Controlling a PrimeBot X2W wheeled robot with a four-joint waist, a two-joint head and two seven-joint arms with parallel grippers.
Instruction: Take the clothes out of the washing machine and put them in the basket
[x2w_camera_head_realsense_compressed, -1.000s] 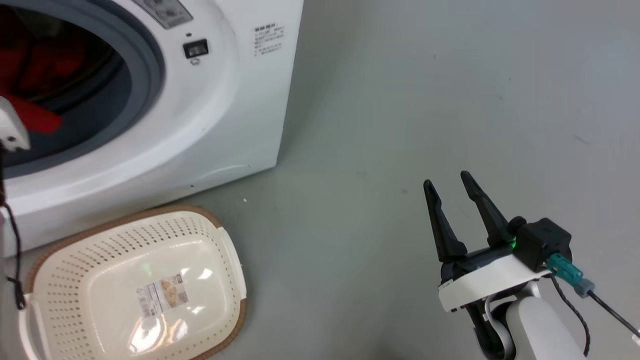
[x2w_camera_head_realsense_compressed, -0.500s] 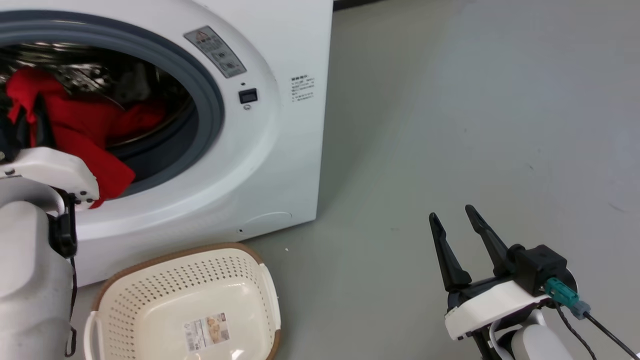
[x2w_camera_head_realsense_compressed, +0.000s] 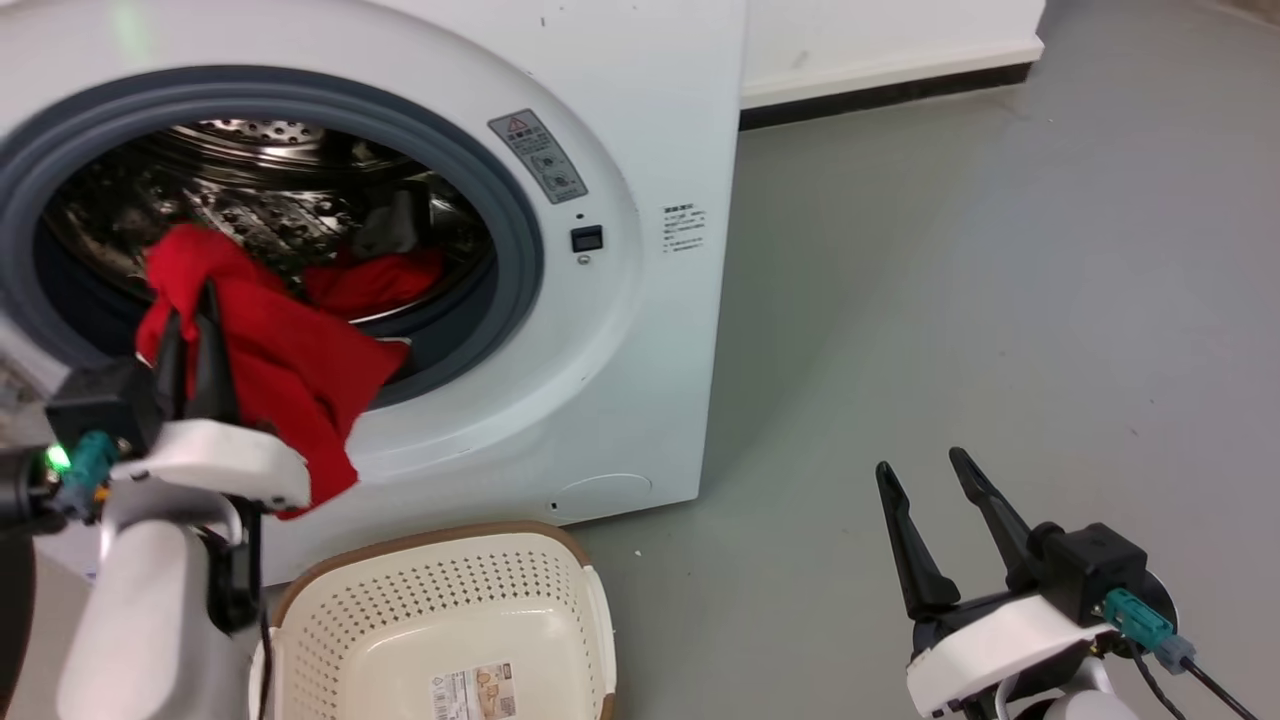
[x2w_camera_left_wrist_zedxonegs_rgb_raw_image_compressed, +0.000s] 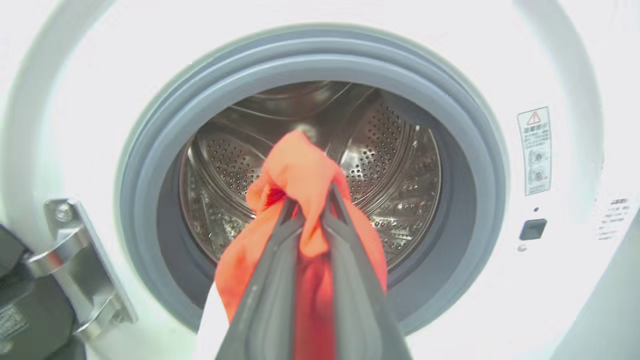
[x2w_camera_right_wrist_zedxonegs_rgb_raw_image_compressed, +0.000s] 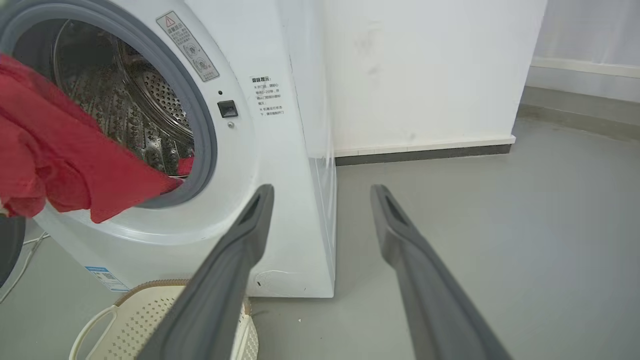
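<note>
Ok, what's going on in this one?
The left gripper is shut on a red garment at the open porthole of the washing machine, the cloth draping over the lower rim. More red fabric lies in the drum. The basket stands on the floor below, nothing in the part of it that shows. The right gripper is open, off to the side above the floor.
</note>
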